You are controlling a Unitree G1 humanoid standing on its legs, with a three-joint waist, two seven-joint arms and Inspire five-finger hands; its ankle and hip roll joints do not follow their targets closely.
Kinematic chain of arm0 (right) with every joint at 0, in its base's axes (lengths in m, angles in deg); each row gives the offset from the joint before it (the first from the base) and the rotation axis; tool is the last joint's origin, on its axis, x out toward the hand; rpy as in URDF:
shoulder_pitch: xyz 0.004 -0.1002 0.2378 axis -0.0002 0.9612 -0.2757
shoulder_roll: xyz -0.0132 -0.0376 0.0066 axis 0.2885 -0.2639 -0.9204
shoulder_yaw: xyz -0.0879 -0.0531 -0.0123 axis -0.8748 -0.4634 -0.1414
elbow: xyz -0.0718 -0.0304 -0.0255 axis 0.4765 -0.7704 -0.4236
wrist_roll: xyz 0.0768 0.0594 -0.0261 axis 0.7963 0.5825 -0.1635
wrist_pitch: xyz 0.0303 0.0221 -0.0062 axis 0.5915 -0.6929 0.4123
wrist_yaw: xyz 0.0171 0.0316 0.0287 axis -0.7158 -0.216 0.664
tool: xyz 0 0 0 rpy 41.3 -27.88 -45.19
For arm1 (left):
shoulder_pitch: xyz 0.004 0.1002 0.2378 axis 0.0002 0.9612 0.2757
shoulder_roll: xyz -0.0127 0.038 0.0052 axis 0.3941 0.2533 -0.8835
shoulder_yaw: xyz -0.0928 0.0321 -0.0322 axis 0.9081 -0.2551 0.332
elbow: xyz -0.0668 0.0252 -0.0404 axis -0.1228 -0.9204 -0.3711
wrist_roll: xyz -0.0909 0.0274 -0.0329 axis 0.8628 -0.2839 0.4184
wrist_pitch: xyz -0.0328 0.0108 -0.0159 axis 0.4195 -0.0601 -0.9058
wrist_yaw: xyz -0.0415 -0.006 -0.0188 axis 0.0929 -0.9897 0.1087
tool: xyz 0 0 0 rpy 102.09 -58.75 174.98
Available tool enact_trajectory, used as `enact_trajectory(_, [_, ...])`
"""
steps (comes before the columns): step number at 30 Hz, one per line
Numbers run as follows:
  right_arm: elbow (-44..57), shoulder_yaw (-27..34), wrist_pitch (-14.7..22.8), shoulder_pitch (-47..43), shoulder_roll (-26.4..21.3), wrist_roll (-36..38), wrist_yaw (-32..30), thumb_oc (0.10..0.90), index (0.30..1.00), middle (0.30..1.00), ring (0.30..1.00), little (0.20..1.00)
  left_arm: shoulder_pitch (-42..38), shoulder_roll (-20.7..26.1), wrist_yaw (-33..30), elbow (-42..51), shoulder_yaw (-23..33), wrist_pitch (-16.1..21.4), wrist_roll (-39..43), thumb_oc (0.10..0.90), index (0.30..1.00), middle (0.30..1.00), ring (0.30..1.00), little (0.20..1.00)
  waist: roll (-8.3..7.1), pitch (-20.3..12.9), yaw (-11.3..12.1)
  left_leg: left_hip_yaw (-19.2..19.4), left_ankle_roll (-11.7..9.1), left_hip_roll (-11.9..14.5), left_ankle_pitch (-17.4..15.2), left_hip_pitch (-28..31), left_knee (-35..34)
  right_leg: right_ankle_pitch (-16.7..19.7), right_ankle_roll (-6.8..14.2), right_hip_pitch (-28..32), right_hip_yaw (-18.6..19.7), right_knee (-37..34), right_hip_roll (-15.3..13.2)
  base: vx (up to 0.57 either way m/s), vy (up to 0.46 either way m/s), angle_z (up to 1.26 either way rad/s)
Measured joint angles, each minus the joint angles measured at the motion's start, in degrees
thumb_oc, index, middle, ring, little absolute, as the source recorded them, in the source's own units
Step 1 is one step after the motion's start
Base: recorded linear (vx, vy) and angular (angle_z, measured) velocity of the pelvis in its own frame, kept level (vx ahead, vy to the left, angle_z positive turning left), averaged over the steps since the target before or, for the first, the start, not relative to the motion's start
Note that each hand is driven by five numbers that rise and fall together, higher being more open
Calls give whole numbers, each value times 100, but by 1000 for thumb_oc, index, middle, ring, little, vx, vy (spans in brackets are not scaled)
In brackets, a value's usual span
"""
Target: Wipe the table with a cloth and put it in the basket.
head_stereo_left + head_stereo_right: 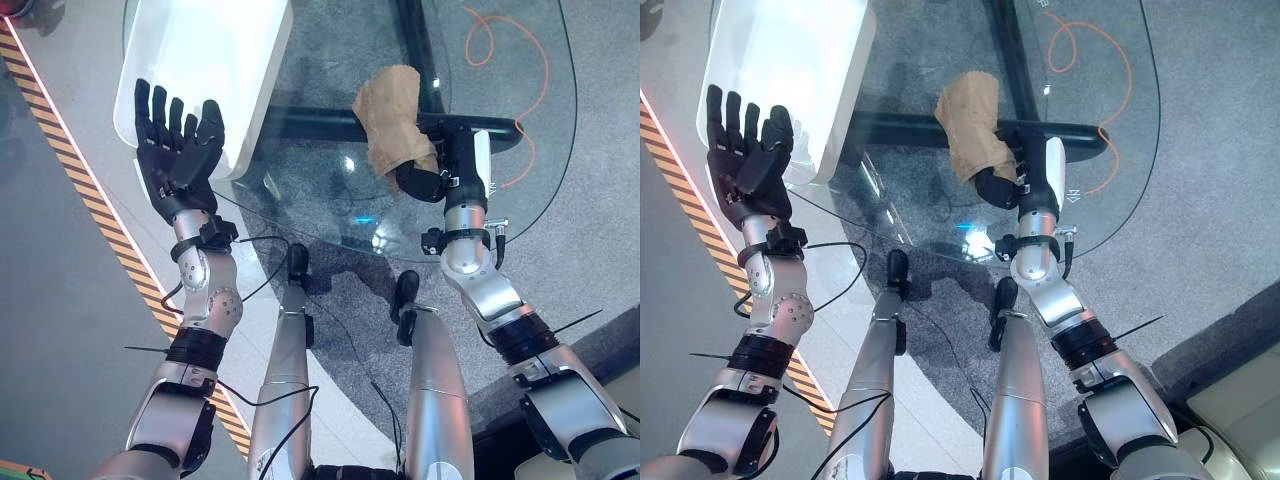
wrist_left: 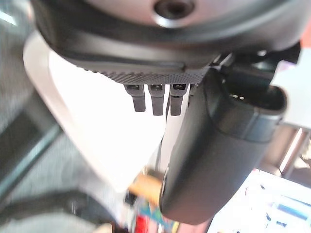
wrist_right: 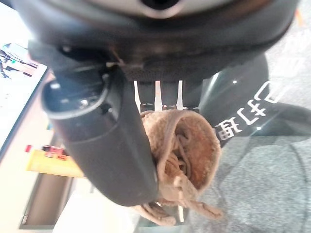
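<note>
The right hand (image 1: pixel 425 178) is pinching the tan cloth (image 1: pixel 392 115) above the glass desk (image 1: pixel 330 190); the left hand (image 1: pixel 178 150) is hovering spread beside the white basket (image 1: pixel 205 60), where the cloth likely goes next.

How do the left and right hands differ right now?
The left hand has straight, spread fingers and holds nothing; the right hand is curled round the tan cloth.
The left hand is raised in front of the white basket, off the glass; the right hand is over the glass table, with the cloth held above the glass.
Both are dark hands on silver-grey arms.
</note>
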Motion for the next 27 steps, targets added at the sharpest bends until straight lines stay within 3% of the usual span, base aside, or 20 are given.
enact_trajectory(4, [140, 82, 140, 41, 16, -77, 180, 100, 300, 300, 300, 200, -1, -26, 605, 249, -51, -484, 271, 800, 900, 900, 900, 900, -1, 0, -11, 75, 28, -2, -20, 0, 56, 11, 20, -1, 62, -2, 0, 9, 14, -4])
enact_trajectory(17, [359, 92, 379, 31, 14, -110, 395, 100, 300, 300, 300, 200, -279, -36, 1371, 256, -529, -1777, 1512, 800, 900, 900, 900, 900, -16, 3, -171, 108, 45, -10, -37, -3, 91, 44, 52, -1, 109, -16, 0, 1, 2, -1])
enact_trajectory(23, [454, 83, 407, 8, 25, -110, 437, 100, 300, 300, 300, 200, -467, -61, 1462, 256, -693, -2008, 1740, 800, 900, 900, 900, 900, -25, 4, -228, 118, 42, -13, -34, -8, 90, 63, 73, 5, 121, -53, 0, 0, 0, 0])
enact_trajectory(27, [454, 79, 409, 0, 74, -109, 444, 100, 300, 300, 300, 200, -542, -88, 1714, 256, -669, -2129, 2312, 800, 900, 900, 900, 900, -55, 0, -298, 123, 44, -15, -35, -6, 92, 72, 77, 8, 129, -54, -1, 0, 0, 0])
